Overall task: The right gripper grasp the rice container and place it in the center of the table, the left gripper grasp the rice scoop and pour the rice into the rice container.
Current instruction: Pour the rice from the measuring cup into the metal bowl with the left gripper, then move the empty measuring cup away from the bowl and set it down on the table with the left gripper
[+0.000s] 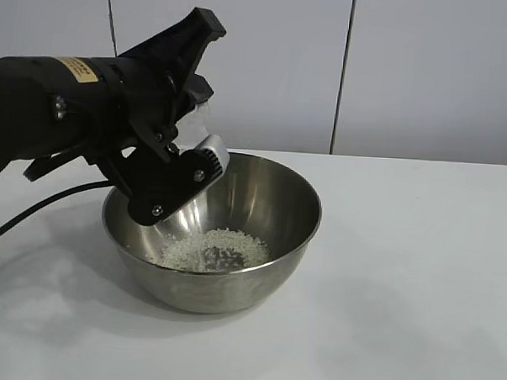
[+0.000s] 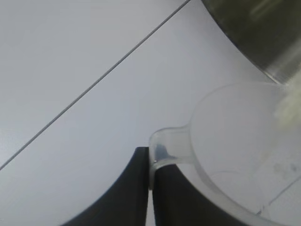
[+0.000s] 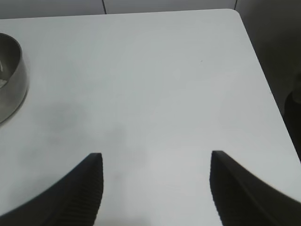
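Left pincer [image 1: 202, 104] is over the near-left rim of the rice container [image 1: 270, 199], rolled so one finger points up and the other down into the bowl. Its fingers [image 2: 136, 188] are pressed together on the flat tab handle of the rice scoop [image 2: 225, 141], pinching it. The scoop [image 1: 211, 148] sits between the fingers w/ its mouth tipped toward the bowl interior, just above the inner wall. A few grains show at the scoop's lip in the left wrist view.

Counts: 1 scoop, 1 rice container, 1 heap of rice [image 1: 213, 249], 2 pincers.

Below the left pincer, the rice lies in a loose pile at the bottom of the container, directly under and slightly ahead of the scoop. The container stands upright on the desk [image 1: 417, 290], roughly mid-desk, beneath the pincer. A black cable [image 1: 34, 210] trails from the left arm across the desk to the left of the bowl.

Right pincer [image 3: 155, 188] is spread wide, holding nothing, hovering over bare desk [image 3: 155, 84] well apart from the container; only the bowl's edge [image 3: 14, 80] shows far off to one side in its wrist view.
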`<state>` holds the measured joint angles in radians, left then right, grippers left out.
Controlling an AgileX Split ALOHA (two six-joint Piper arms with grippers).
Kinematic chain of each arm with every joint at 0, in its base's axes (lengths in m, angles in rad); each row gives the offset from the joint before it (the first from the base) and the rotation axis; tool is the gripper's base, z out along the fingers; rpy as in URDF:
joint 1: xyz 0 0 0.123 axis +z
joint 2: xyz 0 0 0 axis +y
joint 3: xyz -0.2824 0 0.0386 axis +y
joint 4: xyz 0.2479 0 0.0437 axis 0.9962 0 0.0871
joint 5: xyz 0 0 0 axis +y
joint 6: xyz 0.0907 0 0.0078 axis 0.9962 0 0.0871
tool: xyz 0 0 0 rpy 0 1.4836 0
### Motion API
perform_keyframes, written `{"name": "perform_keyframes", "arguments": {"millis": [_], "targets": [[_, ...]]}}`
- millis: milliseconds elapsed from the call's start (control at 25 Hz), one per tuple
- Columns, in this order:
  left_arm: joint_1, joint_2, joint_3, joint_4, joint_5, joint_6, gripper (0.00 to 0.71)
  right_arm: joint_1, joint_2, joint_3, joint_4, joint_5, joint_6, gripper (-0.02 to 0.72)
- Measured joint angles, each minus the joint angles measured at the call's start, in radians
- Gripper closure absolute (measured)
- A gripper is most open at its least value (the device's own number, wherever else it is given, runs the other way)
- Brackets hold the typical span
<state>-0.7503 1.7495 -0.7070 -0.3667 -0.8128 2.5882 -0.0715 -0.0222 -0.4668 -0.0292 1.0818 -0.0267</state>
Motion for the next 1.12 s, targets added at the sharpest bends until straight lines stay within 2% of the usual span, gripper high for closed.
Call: {"name": "perform_keyframes", "arguments": {"millis": [120,200,440,600,760,880,960,1120], "targets": [[0.000,0.000,0.000,0.000,0.000,-0.023,0.701,0.000,0.000,0.000,0.000,-0.001,0.000,0.252],[0.000,0.000,0.000,-0.014,-0.021,-0.149,0.701,0.000,0.000,0.000,0.000,-0.001,0.000,0.252],[0.000,0.000,-0.001,-0.193,-0.277,-0.846,0.701,0.000,0.000,0.000,0.000,-0.001,0.000,0.252],[0.030,0.000,0.002,-0.314,-0.312,-1.208,0.701,0.000,0.000,0.000,0.000,-0.001,0.000,0.252],[0.113,-0.021,0.053,-0.323,-0.308,-1.523,0.701,0.000,0.000,0.001,0.004,0.001,0.000,0.252],[0.214,-0.062,0.128,-0.253,-0.293,-1.800,0.701,0.000,0.000,0.005,0.004,0.004,0.000,0.252],[0.296,-0.087,0.187,-0.159,-0.273,-1.990,0.701,0.000,0.000,0.005,0.004,0.007,0.000,0.252],[0.479,-0.095,0.286,0.140,-0.246,-2.365,0.701,0.000,0.000,0.005,0.004,0.011,0.000,0.252]]}}
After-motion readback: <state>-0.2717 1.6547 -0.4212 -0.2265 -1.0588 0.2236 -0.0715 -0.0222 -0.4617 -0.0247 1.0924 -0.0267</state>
